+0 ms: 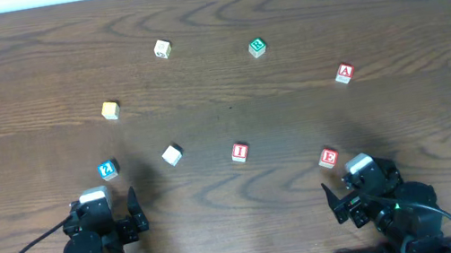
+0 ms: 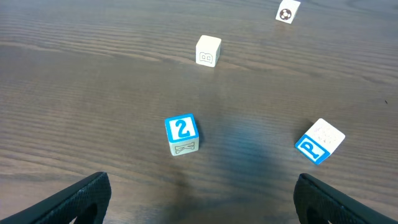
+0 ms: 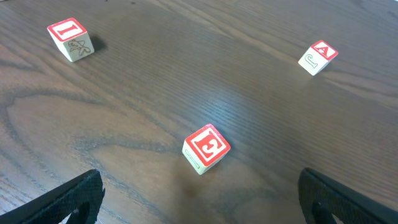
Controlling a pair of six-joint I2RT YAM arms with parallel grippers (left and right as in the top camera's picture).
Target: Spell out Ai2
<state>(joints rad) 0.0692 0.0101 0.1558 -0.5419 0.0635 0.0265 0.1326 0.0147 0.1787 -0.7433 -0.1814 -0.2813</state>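
Note:
The red "A" block lies at the right rear; it also shows in the right wrist view. The red "I" block lies mid-table and shows in the right wrist view. The blue "2" block lies just ahead of my left gripper and shows in the left wrist view. My left gripper is open and empty at the front left. My right gripper is open and empty at the front right, just in front of a red "E" block.
Other blocks lie scattered: a white block with a blue "P" face, a yellowish block, a white block at the rear, a green block, and the "E" block.

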